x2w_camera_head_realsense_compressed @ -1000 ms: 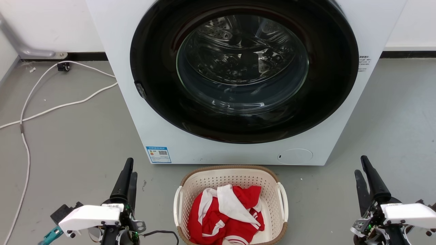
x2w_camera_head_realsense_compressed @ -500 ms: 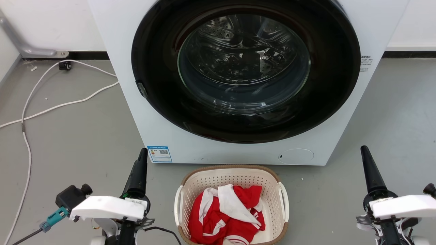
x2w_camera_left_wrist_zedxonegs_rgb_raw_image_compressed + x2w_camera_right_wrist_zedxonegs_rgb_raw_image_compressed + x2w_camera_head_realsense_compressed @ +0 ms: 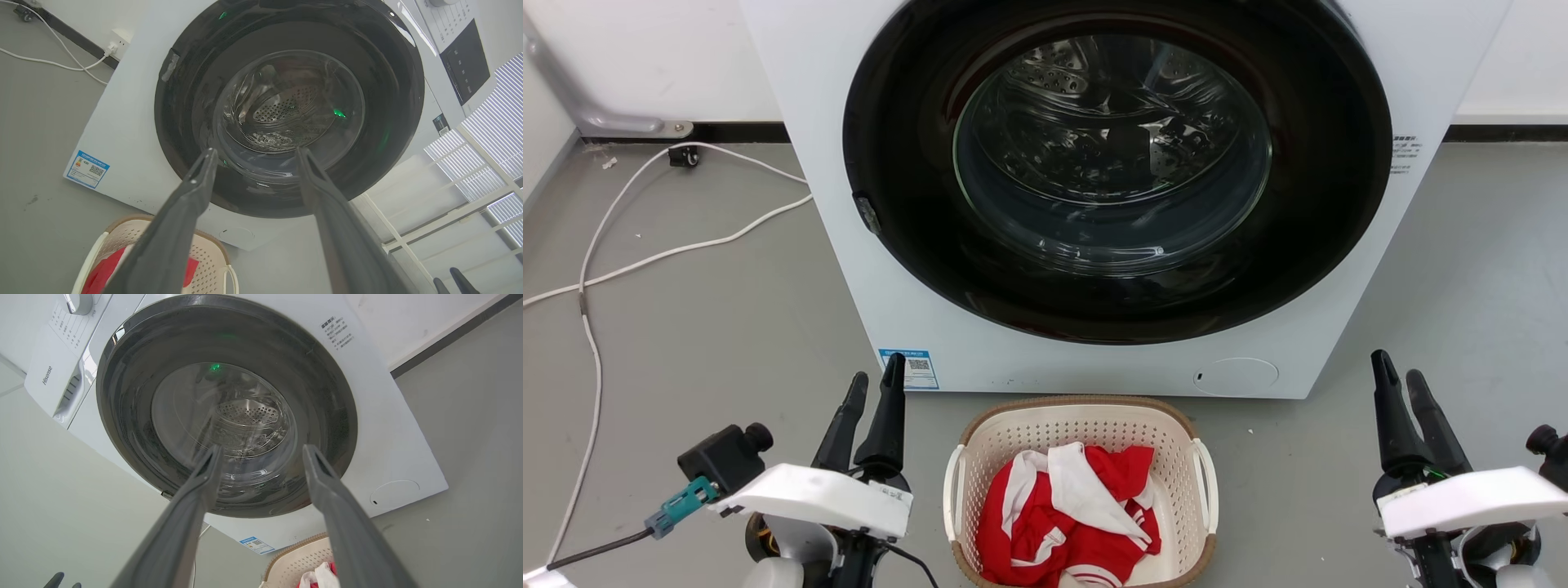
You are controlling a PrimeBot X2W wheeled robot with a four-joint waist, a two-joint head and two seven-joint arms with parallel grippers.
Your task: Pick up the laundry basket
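On the floor (image 3: 686, 343) just before the washing machine (image 3: 1029, 367), the laundry basket (image 3: 1086, 426) stands with red and white clothes (image 3: 1066, 514) inside, between the left claw (image 3: 877, 369) and the right claw (image 3: 1396, 365), both open, empty and apart from it. Its thin loop handles (image 3: 1211, 482) lie close to the walls, so a claw could miss one or push the basket away; caught on one side only, it may tilt and spill.

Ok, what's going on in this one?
A two-armed robot faces a white front-loading washing machine. A cream perforated plastic laundry basket with red-and-white clothing inside sits on the grey floor before it. The left gripper and right gripper hover either side of the basket, jaws open, touching nothing; it is not yet lifted.
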